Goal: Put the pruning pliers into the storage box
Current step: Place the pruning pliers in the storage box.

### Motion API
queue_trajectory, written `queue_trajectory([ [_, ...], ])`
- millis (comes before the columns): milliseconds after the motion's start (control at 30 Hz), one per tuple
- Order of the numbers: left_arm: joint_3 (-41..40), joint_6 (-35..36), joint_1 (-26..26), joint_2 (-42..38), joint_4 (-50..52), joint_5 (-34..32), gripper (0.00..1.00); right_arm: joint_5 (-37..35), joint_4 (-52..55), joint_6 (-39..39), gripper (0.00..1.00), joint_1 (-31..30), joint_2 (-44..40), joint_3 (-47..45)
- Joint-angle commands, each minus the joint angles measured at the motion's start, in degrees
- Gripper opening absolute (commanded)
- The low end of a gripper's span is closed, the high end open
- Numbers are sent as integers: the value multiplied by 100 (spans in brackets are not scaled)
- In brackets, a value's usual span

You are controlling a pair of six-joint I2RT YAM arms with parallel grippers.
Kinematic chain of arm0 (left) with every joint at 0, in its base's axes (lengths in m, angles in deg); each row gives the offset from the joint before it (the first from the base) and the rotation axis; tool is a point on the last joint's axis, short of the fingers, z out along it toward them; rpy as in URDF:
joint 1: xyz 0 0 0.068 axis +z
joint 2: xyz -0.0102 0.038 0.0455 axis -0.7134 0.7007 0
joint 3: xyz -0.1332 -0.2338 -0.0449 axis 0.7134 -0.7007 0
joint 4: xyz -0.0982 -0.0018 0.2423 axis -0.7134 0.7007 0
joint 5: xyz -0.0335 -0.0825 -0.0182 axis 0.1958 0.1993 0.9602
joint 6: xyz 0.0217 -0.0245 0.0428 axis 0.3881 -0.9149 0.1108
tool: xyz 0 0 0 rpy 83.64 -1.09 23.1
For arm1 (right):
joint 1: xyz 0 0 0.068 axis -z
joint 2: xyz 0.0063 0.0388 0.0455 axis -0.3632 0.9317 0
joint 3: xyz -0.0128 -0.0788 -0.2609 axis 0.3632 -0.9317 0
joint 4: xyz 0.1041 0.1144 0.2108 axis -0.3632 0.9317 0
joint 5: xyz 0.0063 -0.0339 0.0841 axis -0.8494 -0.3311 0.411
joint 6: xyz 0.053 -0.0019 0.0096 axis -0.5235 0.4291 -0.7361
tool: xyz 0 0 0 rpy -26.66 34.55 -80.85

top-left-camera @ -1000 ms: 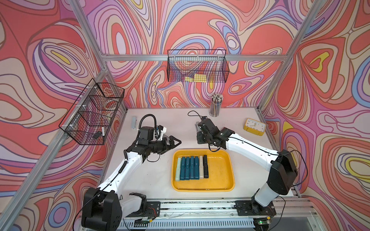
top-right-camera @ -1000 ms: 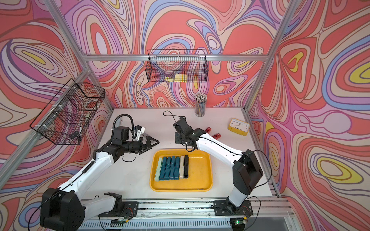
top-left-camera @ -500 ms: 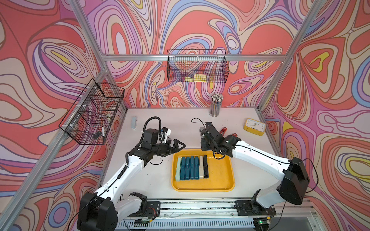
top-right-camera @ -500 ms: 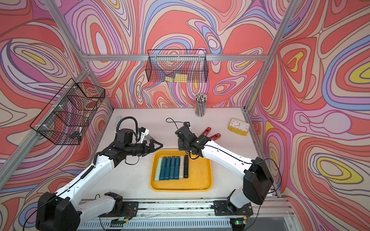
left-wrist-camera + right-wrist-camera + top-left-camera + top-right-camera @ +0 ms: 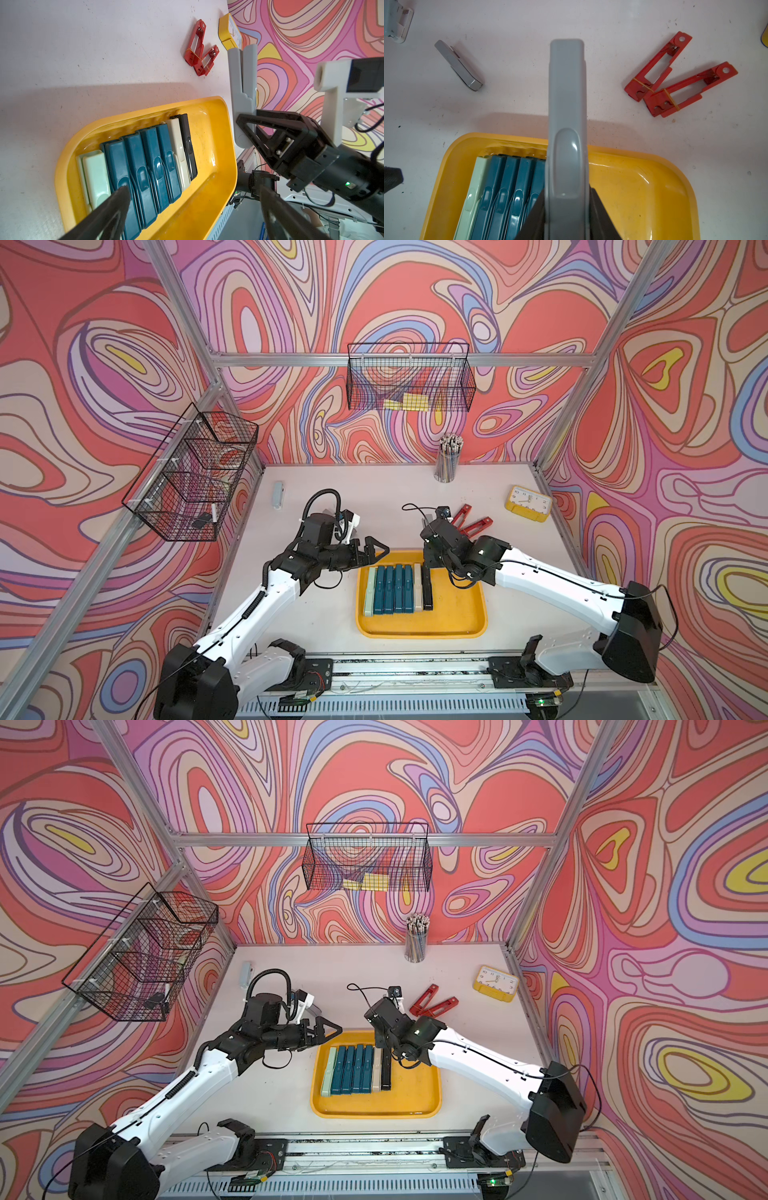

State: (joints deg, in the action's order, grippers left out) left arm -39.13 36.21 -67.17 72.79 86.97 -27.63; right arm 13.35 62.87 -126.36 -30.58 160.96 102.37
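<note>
One grey pliers in right gripper; visible from wrists only.

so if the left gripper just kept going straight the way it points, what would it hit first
Probably the grey pruning pliers clamped in the right gripper, straight ahead of the open left gripper. Depth is unclear, so it might pass beside them.

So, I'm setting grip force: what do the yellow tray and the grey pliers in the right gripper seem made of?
The storage box: probably glossy moulded plastic; bright glints along its rim. The grey pliers: apparently smooth satin plastic; soft highlight on the lever.
</note>
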Motion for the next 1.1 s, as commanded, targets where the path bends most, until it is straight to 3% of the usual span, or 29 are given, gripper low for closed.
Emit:
queue_trajectory([
  [0,-22,71,-48,9,-97,121,99,-385,75,-437,14,-196,-208,-274],
  [567,-226,37,-386,-128,-115,-31,99,-708,434,-1295,14,-782,-635,-888],
  [1067,-397,-13,-532,-332,-87,-191,99,-608,315,-1636,14,-914,-807,-1465],
])
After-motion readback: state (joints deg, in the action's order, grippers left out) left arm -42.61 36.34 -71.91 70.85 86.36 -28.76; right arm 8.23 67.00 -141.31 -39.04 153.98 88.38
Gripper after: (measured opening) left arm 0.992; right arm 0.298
